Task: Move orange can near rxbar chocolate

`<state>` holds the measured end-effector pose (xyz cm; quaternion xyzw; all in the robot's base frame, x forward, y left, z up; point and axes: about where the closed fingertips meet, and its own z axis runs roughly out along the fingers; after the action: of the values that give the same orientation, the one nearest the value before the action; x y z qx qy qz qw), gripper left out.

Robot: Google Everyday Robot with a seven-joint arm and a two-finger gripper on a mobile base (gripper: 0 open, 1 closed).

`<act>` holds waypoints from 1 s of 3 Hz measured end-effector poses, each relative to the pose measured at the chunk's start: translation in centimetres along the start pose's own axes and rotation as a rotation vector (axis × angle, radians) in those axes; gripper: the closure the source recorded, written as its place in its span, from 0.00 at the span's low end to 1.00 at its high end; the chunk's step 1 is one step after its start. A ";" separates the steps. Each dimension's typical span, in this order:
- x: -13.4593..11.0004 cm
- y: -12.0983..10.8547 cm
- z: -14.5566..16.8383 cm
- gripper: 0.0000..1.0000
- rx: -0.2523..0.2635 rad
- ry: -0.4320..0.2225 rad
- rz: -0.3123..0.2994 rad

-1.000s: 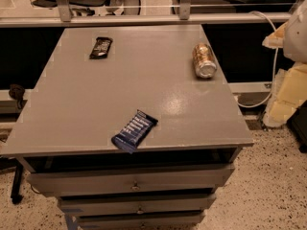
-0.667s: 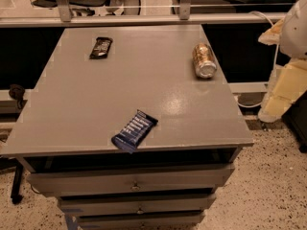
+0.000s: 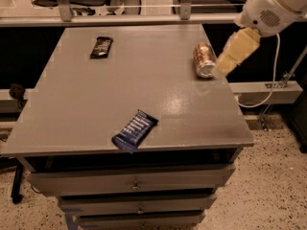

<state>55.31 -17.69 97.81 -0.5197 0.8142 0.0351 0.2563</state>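
Camera view (1 view only): the can (image 3: 204, 60) lies on its side on the table (image 3: 96, 104), in the far right part, close to the right edge, silver top facing the near side. The rxbar (image 3: 101, 47) lies flat at the far left, well apart from the can. The gripper (image 3: 224, 65) hangs just beside the can on its right, out over the table edge, tip angled down toward the can. Contact is not evident, and whether the gripper is released or clenched cannot be told. Judged step: approach, pre-grasp; transport not yet begun. Failure modes, judged:

1. Roll-off. The can axis runs approx. far-to-near, so a glancing touch rolls it sideways. A roll to the right drops it off the edge.
2. Slip. Closing on the curved wall off-centre may squirt the can out.
3. Wrong target. A blue bar (image 3: 135, 130) lies at the near edge, so placing next to it fails the task. Ref. the dark wrapper only.
4. Placement. A can released on its side may roll away from the rxbar, or shove it toward the far left edge.
5. Low carry height may drag the can across the table.
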 end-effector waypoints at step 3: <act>-5.1 -8.3 9.1 0.00 0.118 -0.102 0.458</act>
<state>67.58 -14.32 93.96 -0.3033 0.8975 0.0709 0.3122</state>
